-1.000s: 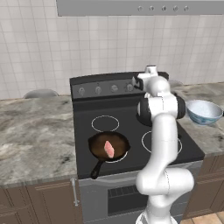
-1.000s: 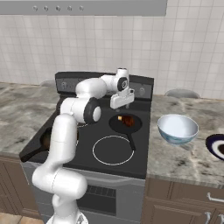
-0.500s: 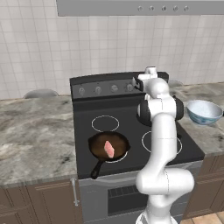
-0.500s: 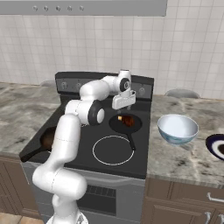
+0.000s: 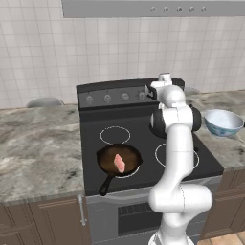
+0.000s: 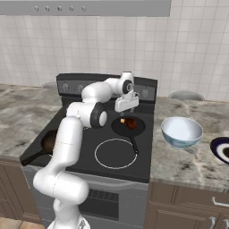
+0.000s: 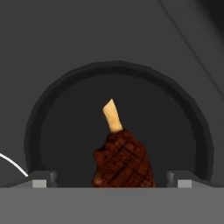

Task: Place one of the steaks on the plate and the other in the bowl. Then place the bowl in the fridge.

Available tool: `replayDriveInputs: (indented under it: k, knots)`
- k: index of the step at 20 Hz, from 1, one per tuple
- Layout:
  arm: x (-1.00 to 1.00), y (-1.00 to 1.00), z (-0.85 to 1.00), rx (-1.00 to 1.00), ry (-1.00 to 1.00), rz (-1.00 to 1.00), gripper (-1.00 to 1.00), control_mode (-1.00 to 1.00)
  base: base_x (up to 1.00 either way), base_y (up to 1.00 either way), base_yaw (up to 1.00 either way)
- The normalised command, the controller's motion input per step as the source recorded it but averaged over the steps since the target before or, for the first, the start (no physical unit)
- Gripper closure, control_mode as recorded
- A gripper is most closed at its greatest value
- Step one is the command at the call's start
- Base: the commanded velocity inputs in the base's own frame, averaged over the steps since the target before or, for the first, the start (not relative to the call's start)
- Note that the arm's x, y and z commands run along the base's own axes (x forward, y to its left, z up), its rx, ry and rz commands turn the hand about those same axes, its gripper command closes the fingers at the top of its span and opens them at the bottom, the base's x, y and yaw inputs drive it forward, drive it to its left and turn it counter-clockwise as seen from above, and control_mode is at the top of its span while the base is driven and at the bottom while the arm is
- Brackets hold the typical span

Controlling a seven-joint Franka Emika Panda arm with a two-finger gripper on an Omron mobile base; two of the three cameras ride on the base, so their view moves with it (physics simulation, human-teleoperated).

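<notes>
Two skillets on black stove (image 6: 85,134): front-left skillet (image 5: 118,161) with pale pink steak (image 5: 119,163), back-right skillet (image 6: 129,126) with dark reddish-brown steak (image 7: 124,159), pale bone end up in hand view. Blue-grey bowl (image 6: 181,132) on tabletop (image 6: 188,161) right of stove, dark plate (image 6: 222,150) farther right. Pincer (image 6: 126,104) open, empty, above dark steak, fingertips (image 7: 40,178) either side.

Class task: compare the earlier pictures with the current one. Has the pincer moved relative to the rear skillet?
No. The open pincer hangs above the rear skillet holding the dark steak, as before.
</notes>
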Motion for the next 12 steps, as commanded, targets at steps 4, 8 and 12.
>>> replayDriveInputs:
  k: [4, 8, 12]
  knots:
    - [-0.06, 0.0, -0.49, 0.09, 0.0, 0.0, -1.0, -1.0, 0.0, 0.0, 0.0]
    - [-0.27, 0.09, -0.63, 0.01, 0.06, 0.0, -1.0, -1.0, 0.0, 0.0, 0.0]
    - [-0.05, 0.07, -0.37, 0.0, 0.21, 0.0, -1.0, -1.0, 0.0, 0.0, 0.0]
